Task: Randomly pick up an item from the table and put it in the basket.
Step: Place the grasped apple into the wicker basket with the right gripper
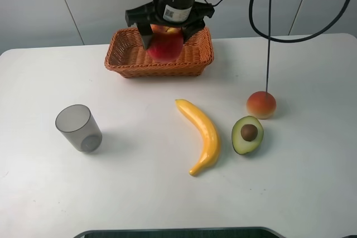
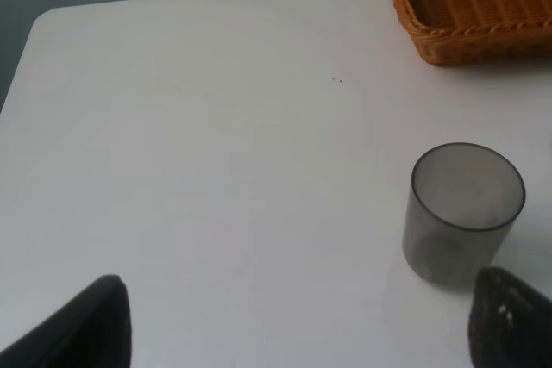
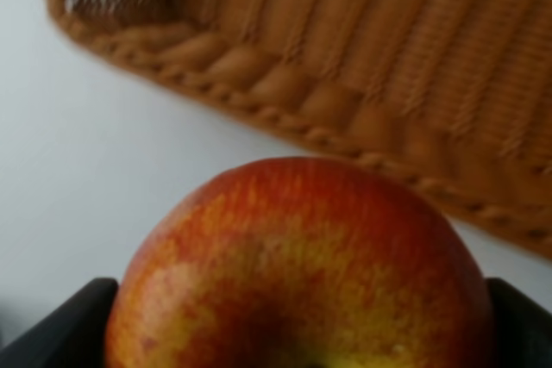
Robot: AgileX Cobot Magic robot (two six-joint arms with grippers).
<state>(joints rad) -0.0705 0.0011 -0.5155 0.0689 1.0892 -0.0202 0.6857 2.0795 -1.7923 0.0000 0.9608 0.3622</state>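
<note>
Apple (image 1: 165, 47): one; basket (image 1: 125, 55): one; cup (image 1: 78, 127): one.

Hidden under the right pincer (image 1: 167, 38) in the exterior high view: the top and flanks of the apple (image 1: 165, 49), plus a stretch of the basket (image 1: 120, 55) behind it; clipped at that view's bottom edge, a dark strip (image 1: 173, 232), possibly part of the rig. Cut off in the right wrist view: the apple's underside, the fingers (image 3: 52, 329) down to dark corners, the basket weave blurred. Clipped in the left wrist view: the left pincer (image 2: 297, 321) tips and most of the basket.
</note>
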